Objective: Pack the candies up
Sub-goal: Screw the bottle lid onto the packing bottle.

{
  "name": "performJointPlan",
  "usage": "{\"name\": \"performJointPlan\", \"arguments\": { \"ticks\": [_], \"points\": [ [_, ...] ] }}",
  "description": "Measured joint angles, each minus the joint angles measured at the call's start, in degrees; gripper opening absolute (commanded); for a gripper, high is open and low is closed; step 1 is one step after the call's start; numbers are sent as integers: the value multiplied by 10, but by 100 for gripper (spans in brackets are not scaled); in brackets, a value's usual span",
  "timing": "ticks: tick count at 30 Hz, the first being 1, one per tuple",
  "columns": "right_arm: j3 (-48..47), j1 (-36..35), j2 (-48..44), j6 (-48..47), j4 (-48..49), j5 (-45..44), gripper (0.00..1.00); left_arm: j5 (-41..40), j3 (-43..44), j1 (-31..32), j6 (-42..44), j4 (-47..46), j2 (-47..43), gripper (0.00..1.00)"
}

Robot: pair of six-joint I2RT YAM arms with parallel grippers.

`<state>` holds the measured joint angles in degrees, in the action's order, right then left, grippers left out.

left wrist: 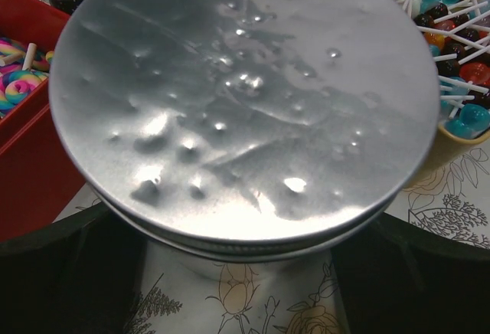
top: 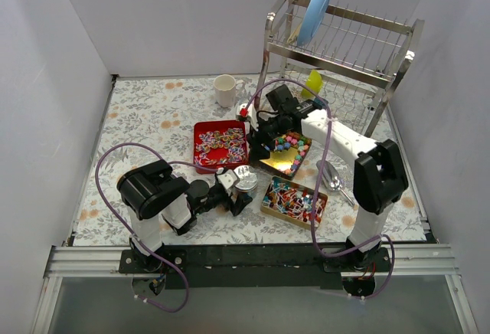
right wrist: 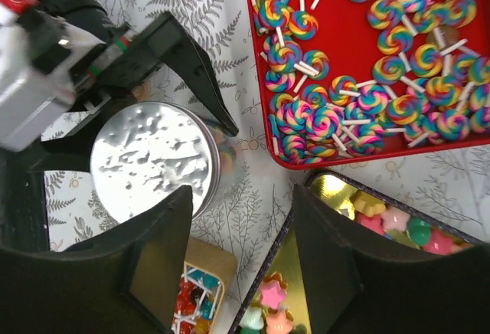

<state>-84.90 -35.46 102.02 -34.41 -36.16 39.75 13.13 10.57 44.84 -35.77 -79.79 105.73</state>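
"One cloth-covered table [top: 153,119] carries everything," says Mira. "At its far right stands a steel dish rack [top: 344,50] with a blue plate [top: 315,8] upright in it."

"And the arms?" asks Tom.

"The right arm [top: 348,141] rises from its base, bends at the elbow and reaches left and away across the table, with its wrist turned down over the trays. The left arm [top: 153,190] is folded low, its forearm nearly flat and pointing right."

"Which trays?"

"A red tray [top: 197,129] lies at the centre, with a gold tray [top: 285,167] just right of it. A second gold tray [top: 266,205] lies nearer the bases. Among the three sits a round clear jar with its dimpled silver lid on."

"What do the tools hold?"

"The left gripper [top: 238,191] has its jaws spread wide around the jar. In the left wrist view its fingers [left wrist: 69,273] lie against the jar's wall on both sides, and cloth shows between them below the jar's lid. The right gripper [right wrist: 241,196] hangs above the cloth where the jar, the red tray's corner and the first gold tray come close. Its jaws are partly spread and have nothing between them."

"And the candies?"

"The candies [top: 220,144] lie in the trays. Swirl lollipops [right wrist: 367,58] fill the red one and pastel star sweets [top: 292,146] sit in the first gold one. Ball lollipops [top: 295,196] on white sticks are in the second. The lid hides most of the jar's inside."
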Motion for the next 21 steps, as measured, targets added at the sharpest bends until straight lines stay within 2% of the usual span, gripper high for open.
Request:
{"name": "performJointPlan", "arguments": {
  "ticks": [2,7,16,21],
  "points": [
    [-5,1,31,2,-4,5,52,0,2,0,0,0,2,0],
    [-6,1,66,23,-7,25,51,2,7,0,0,0,6,0],
    [-3,0,66,31,-10,63,30,2,9,0,0,0,7,0],
    [15,0,63,27,-11,79,25,2,9,0,0,0,7,0]
  ]
}}
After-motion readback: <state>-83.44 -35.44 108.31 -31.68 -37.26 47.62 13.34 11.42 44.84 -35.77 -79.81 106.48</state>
